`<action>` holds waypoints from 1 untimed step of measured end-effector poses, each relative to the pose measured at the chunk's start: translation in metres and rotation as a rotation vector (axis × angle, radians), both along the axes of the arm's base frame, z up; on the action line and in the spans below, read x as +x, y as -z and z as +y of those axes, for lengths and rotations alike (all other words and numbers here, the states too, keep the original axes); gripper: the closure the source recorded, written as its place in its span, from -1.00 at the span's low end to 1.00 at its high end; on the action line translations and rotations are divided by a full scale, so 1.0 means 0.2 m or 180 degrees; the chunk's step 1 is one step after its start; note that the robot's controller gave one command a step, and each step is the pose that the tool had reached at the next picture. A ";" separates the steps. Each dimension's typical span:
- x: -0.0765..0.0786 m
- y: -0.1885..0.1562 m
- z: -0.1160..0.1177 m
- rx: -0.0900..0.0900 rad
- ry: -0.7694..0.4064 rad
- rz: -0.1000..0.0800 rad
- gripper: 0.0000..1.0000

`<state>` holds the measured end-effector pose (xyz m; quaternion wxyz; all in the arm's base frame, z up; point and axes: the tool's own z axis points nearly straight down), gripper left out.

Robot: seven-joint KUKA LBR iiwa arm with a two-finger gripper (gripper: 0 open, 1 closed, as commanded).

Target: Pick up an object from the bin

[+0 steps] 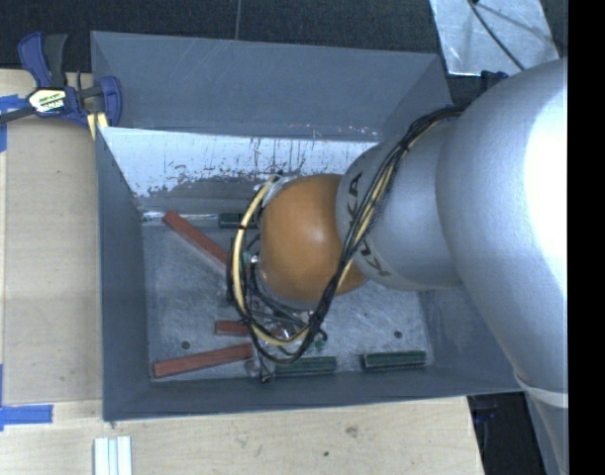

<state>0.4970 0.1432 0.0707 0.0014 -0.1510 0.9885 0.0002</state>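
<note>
Your bin [119, 295] holds one stick [195, 236] back left, another stick [198, 361] front left; right of it, two bars [393, 361] along the front.

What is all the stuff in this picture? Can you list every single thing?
Long reddish-brown flat sticks: two, reddish-brown; one slanted at the bin's back left, one lying along the front left.
Short reddish-brown piece: one, reddish-brown; between those sticks, partly hidden by the cables.
Dark green flat bars: two, dark green; end to end along the front wall.
Small dark piece: one, colour unclear; at the back.
Grey metal bin: one, grey; holds all of these.
Silver arm: one, silver; reaching in from the right.
Rounded orange cover: one, orange; on the arm's end.
Cables: a bundle, yellow and black; around the cover.
</note>
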 end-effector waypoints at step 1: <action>0.00 0.00 0.00 0.0000 0.0001 0.0001 1.00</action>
